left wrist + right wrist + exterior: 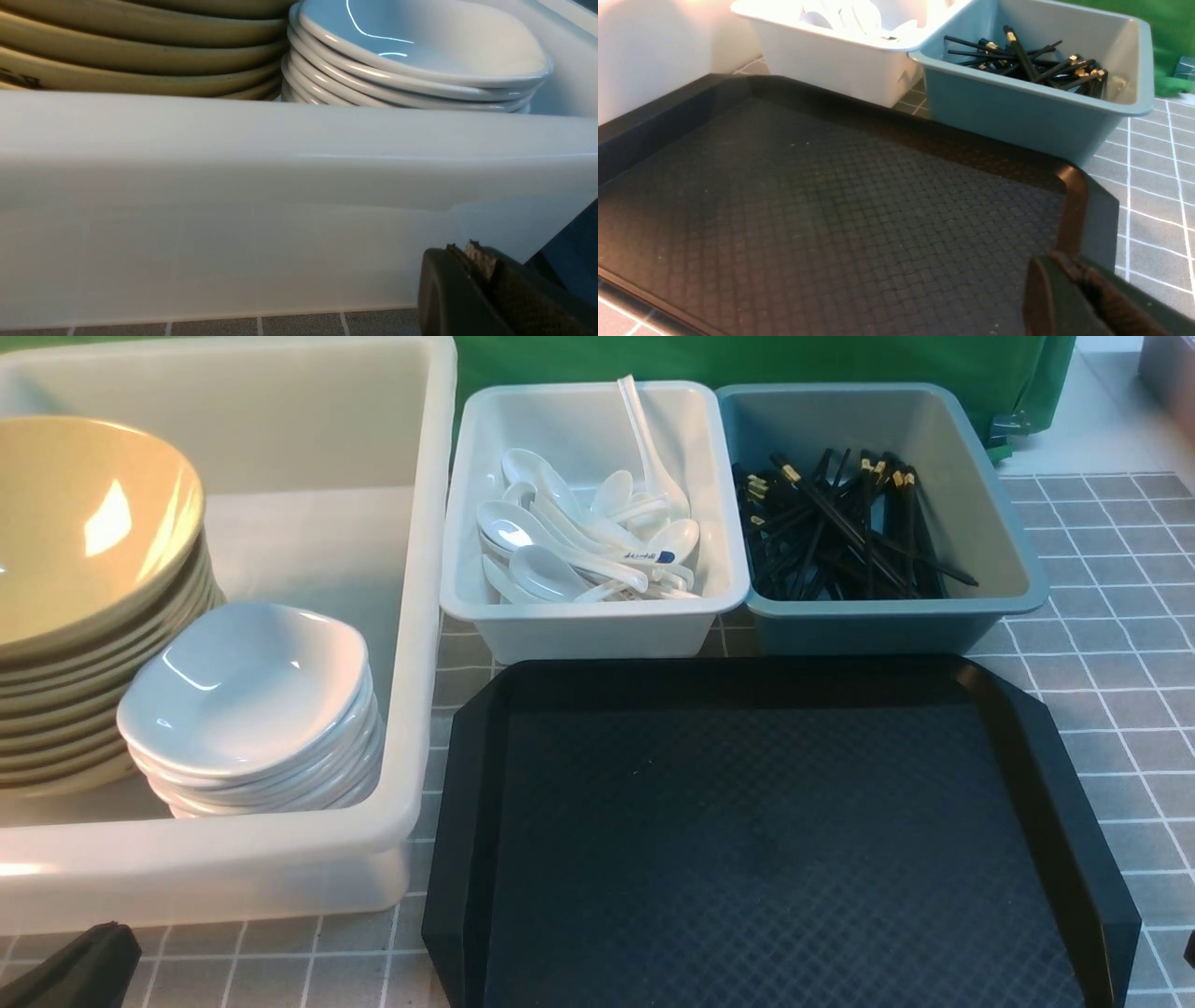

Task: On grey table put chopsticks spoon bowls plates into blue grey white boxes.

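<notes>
Nothing left on flat black plastic tray [775, 840]. Both grippers, left gripper [486, 280] and right gripper [1069, 294], closed, holding nothing. Left one parked low at 8 o'clock, clear of big white plastic box [411, 616].

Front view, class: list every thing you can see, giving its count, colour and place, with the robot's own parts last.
big box: one, white, table's left
bowls: one stack, tan, big box's left
plates: one stack, white, big box, right of the bowls
small box: one, white, behind the tray
spoons: many, white, in the small box
blue box: one, blue-grey, right of the small box
chopsticks: many, black with gold ends, in the blue box
tray: one, black, front centre, bare
table: one, grey, white grid
left gripper: black, shut, front of big box
right gripper: black, shut, beside the tray's corner
</notes>
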`<control>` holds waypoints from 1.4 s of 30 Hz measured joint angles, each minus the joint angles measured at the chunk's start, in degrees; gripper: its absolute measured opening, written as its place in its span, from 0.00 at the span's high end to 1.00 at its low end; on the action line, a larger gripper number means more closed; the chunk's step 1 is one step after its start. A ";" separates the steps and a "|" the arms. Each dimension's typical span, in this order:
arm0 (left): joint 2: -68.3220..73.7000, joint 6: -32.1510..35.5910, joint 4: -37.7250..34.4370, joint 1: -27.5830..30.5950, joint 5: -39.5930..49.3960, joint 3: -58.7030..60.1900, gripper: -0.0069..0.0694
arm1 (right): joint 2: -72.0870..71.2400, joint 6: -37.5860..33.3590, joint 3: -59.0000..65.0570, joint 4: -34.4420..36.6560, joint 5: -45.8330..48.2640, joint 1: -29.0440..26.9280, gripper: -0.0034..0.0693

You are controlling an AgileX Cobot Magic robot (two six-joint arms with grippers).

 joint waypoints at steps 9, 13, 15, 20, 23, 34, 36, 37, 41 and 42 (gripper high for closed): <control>0.00 0.00 0.05 0.00 -0.07 0.05 0.92 | -1.37 0.19 5.63 2.42 -5.92 -15.69 0.87; 0.00 0.02 0.05 0.00 -0.12 0.05 0.92 | -1.37 0.13 5.62 4.52 -4.36 -20.16 0.86; 0.00 0.14 0.05 0.00 -0.12 0.05 0.92 | -1.37 -0.24 5.62 4.72 -3.49 -20.86 0.86; 0.00 0.16 0.05 0.00 -0.12 0.05 0.92 | -1.37 -0.82 5.62 4.91 -3.45 -22.31 0.85; 0.00 0.20 0.05 0.00 -0.12 0.05 0.92 | -1.37 -1.11 5.62 4.91 -3.45 -22.43 0.85; 0.00 0.27 0.05 0.00 -0.12 0.05 0.92 | -1.37 -1.15 5.62 4.95 -3.43 -22.55 0.83; 0.00 0.27 0.05 0.00 -0.12 0.05 0.92 | -1.37 -1.15 5.62 4.95 -3.43 -22.55 0.82; 0.00 0.33 0.05 0.00 -0.12 0.05 0.92 | -1.37 -1.15 5.62 4.95 -3.43 -22.55 0.82; 0.00 0.40 0.05 0.00 -0.12 0.05 0.92 | -1.37 -1.15 5.62 4.95 -3.43 -22.55 0.82; 0.00 0.44 0.05 0.00 -0.12 0.05 0.92 | -1.37 -1.15 5.62 4.95 -3.43 -22.55 0.82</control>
